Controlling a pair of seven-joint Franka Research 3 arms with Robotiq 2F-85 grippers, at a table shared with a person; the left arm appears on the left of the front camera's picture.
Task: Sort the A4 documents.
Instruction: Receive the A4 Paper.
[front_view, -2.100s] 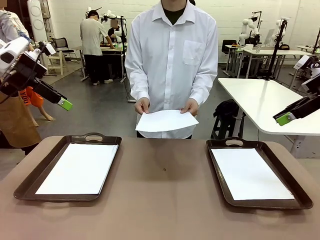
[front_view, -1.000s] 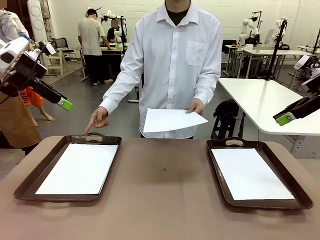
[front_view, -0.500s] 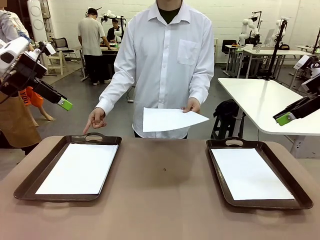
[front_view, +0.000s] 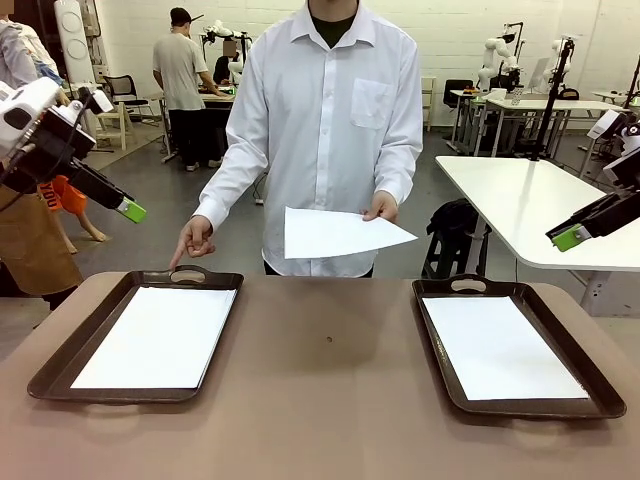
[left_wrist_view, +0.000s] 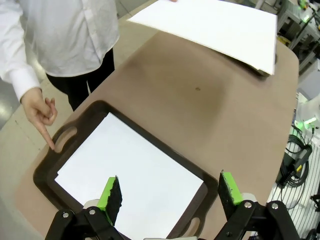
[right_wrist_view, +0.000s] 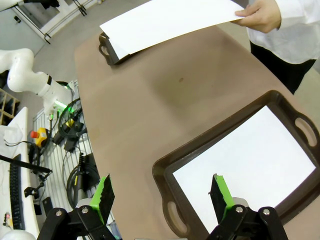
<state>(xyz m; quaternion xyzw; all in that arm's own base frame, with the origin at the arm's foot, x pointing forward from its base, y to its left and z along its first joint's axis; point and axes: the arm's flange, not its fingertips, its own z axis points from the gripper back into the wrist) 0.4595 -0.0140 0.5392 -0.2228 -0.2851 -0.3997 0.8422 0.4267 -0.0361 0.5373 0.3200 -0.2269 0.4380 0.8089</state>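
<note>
Three A4 documents are showing. One is lying in each of the two dark brown handled trays, the left tray (front_view: 60, 352) and the right tray (front_view: 590, 370), and the third sheet (front_view: 340, 233) is being held above the table's (front_view: 330, 400) far edge by the person's hand (front_view: 380, 209). The other hand (front_view: 196, 240) is pointing at the left tray's far handle. The left gripper (left_wrist_view: 170, 195) and right gripper (right_wrist_view: 160, 195) are hovering above the trays, jaws spread wide, gripping nothing.

sheet (front_view: 340, 233) held flat midair | sheets (front_view: 158, 338) (front_view: 500, 347) in trays
</note>
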